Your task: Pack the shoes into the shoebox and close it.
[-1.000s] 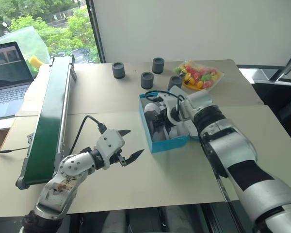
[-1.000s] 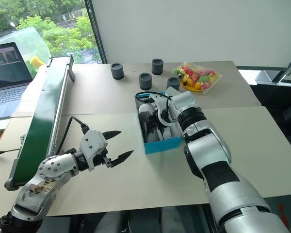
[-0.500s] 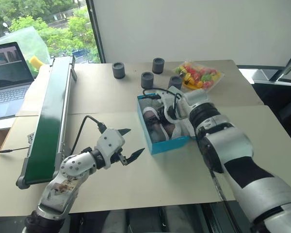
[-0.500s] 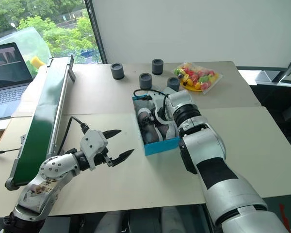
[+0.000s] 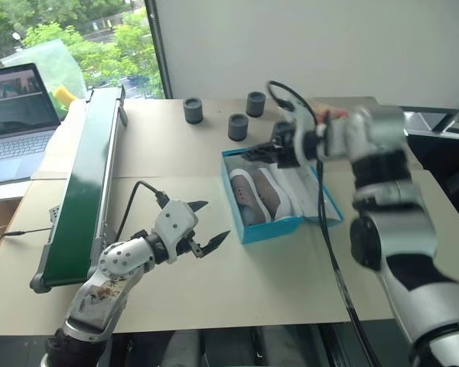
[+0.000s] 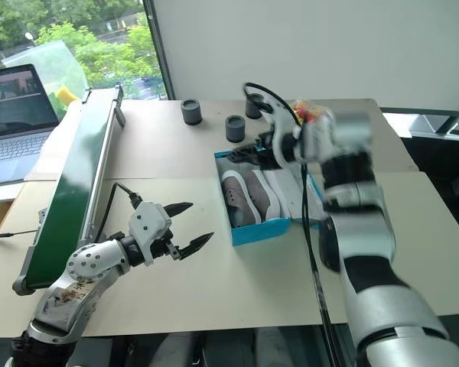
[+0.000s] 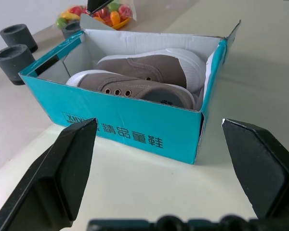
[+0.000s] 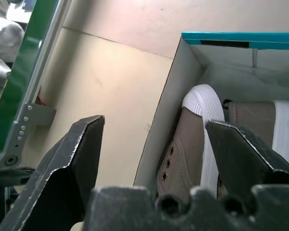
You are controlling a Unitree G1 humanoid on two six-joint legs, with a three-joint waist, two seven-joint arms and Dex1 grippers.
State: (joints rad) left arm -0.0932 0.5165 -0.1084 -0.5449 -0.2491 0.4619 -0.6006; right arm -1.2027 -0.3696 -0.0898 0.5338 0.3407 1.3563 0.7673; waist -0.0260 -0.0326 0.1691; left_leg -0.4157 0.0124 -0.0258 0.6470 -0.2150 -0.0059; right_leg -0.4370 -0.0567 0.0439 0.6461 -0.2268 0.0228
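The cyan shoebox (image 5: 271, 228) stands open in the middle of the table, its lid flap (image 5: 327, 205) lying out to the right. Two taupe shoes (image 5: 252, 196) with white soles lie side by side inside it, seen close in the left wrist view (image 7: 149, 72). My right gripper (image 5: 274, 153) hovers above the box's far end, open, with nothing between its fingers (image 8: 82, 159); below it sits a shoe's white toe (image 8: 202, 103). My left gripper (image 5: 213, 220) is open and empty, low over the table to the left of the box, pointing at its near wall (image 7: 135, 130).
A long dark-green unit (image 5: 84, 176) runs along the left, with a laptop (image 5: 15, 115) beyond it. Four dark grey cylinders (image 5: 238, 126) stand behind the box. A bag of colourful pieces (image 6: 310, 115) lies at the back right. A black cable (image 5: 325, 245) hangs from my right wrist.
My right gripper has risen out of the box toward its far end and opened, leaving the shoes inside. The left gripper has stayed put.
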